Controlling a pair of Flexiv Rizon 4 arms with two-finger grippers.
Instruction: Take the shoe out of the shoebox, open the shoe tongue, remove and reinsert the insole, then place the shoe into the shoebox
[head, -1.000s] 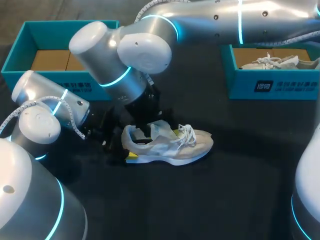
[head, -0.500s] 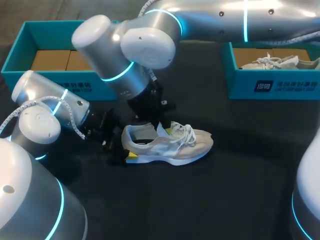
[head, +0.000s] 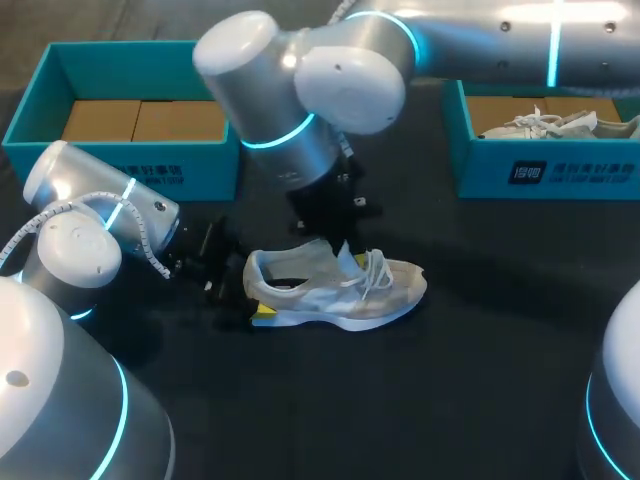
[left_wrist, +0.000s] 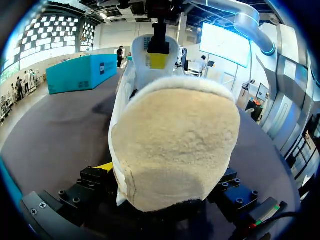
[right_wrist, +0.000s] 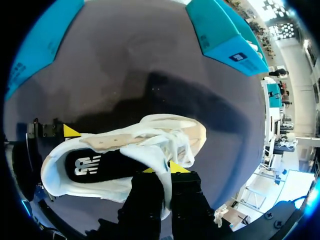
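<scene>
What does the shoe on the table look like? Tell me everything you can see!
The shoe is a cream sneaker with white laces, a thick white sole and a fuzzy-looking heel. It stands upright on its sole on the black table. Inside lies a dark insole with white print. The left gripper clamps the heel from both sides, and the right gripper pinches the tongue, holding it up.

Head cam sits up high behind me, looking down on the whole table (head: 480, 380). Left wrist cam is down low, jammed right up against the heel of the shoe (left_wrist: 175, 150), facing along it. Right wrist cam hangs close above, looking down into its opening past the tongue (right_wrist: 150, 155). All three catch that shoe.
</scene>
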